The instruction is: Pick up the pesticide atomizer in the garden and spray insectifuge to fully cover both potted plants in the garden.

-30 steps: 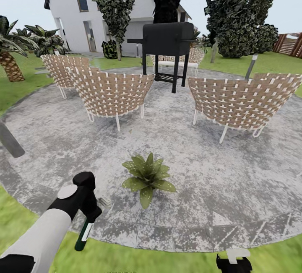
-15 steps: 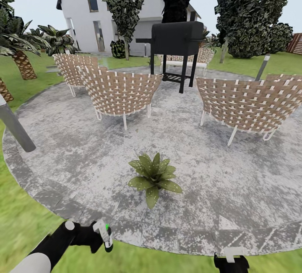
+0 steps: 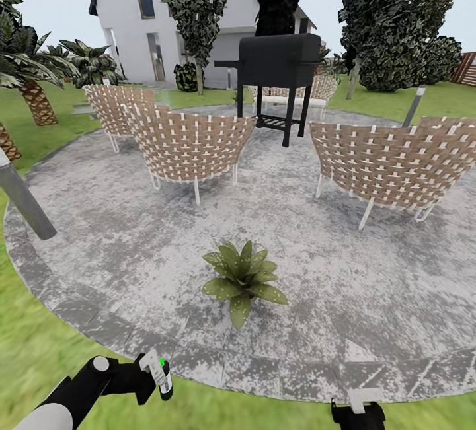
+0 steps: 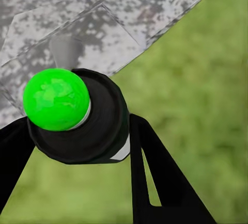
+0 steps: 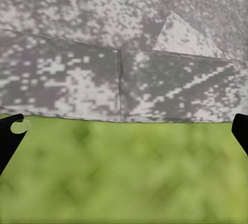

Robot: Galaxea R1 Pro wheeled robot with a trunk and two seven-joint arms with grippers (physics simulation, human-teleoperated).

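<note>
The left gripper (image 3: 153, 377) hangs over the lawn (image 3: 39, 351) just off the patio's (image 3: 132, 245) near edge, its fingers (image 4: 155, 182) clamped on the atomizer (image 3: 160, 372), which lies tilted with its bright green tip (image 4: 56, 99) pointing up at the wrist camera. One plant (image 3: 242, 278) sits on the patio a little in from that near edge, well apart from the bottle. Behind it stand wicker chairs (image 3: 188, 143) and a black grill (image 3: 277, 63). The right gripper (image 3: 357, 410) hovers over the grass at the patio's near rim, fingers (image 5: 10, 131) spread wide, holding nothing
</note>
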